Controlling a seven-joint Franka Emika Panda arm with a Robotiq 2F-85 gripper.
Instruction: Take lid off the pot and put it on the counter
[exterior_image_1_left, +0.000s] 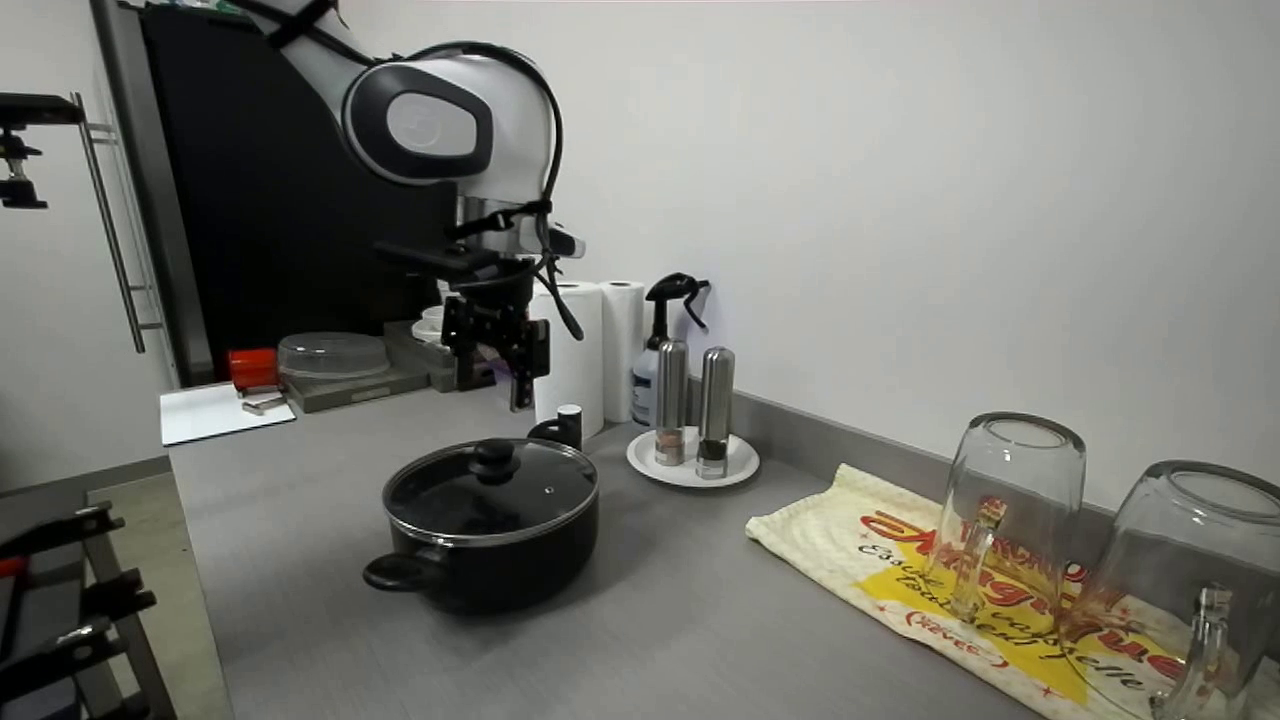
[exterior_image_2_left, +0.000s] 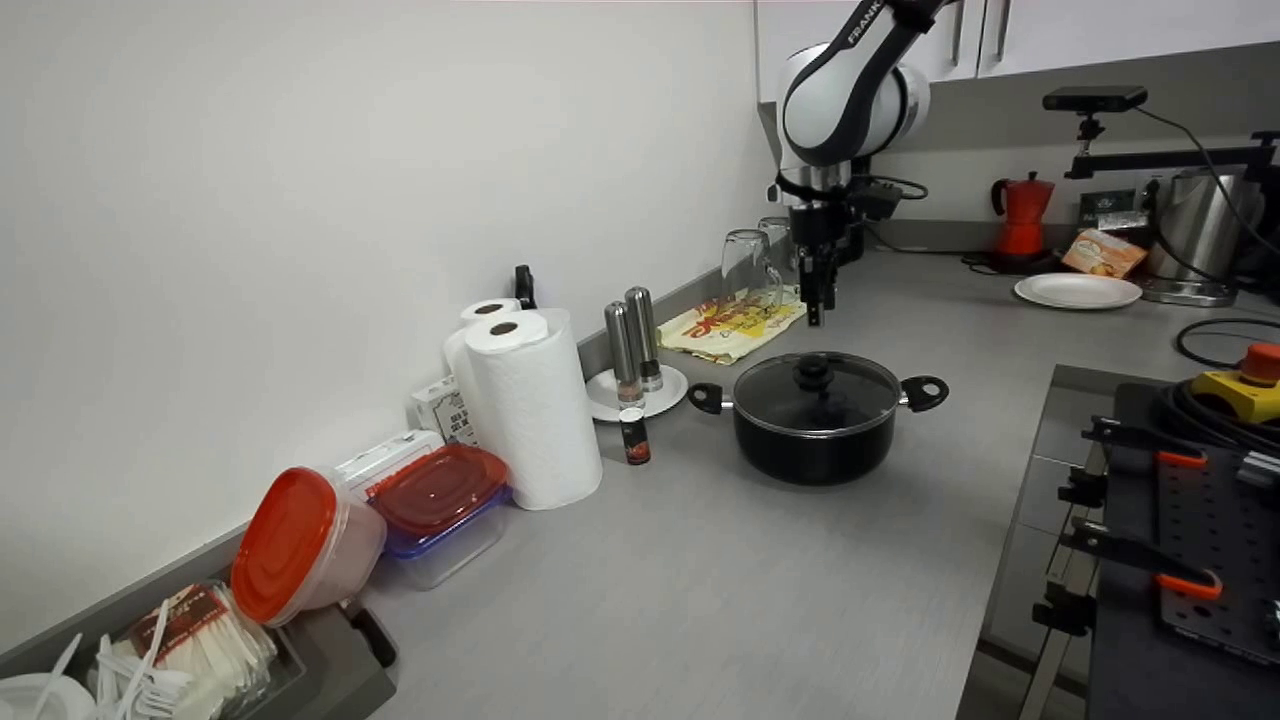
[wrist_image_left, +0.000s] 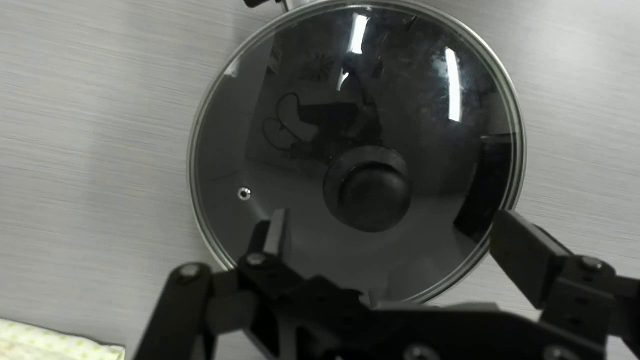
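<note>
The dark glass lid (exterior_image_1_left: 545, 490) (exterior_image_2_left: 865, 390) (wrist_image_left: 435, 160) sits on the black pot (exterior_image_1_left: 510, 575) (exterior_image_2_left: 815, 450) in both exterior views. Its black knob (exterior_image_1_left: 494, 458) (exterior_image_2_left: 813, 370) (wrist_image_left: 375, 197) stands up at the centre. The pot rests upright on the grey counter (exterior_image_1_left: 700, 610) (exterior_image_2_left: 700, 610) (wrist_image_left: 100, 160). My gripper (exterior_image_1_left: 495, 385) (exterior_image_2_left: 815, 305) (wrist_image_left: 392, 217) is open and empty, pointing down above the pot and apart from the lid. In the wrist view its fingers are spread wide, with the knob just ahead of and between them. Most of the pot's body is hidden under the lid there.
A white plate (exterior_image_1_left: 740, 470) with two steel grinders stands by the wall beside the pot. A small spice jar (exterior_image_2_left: 634, 437) and paper towel rolls (exterior_image_2_left: 545, 420) are near it. Upturned glasses (exterior_image_1_left: 1010, 460) stand on a printed cloth (exterior_image_1_left: 830, 520). The counter's front edge (exterior_image_2_left: 1010, 530) drops off.
</note>
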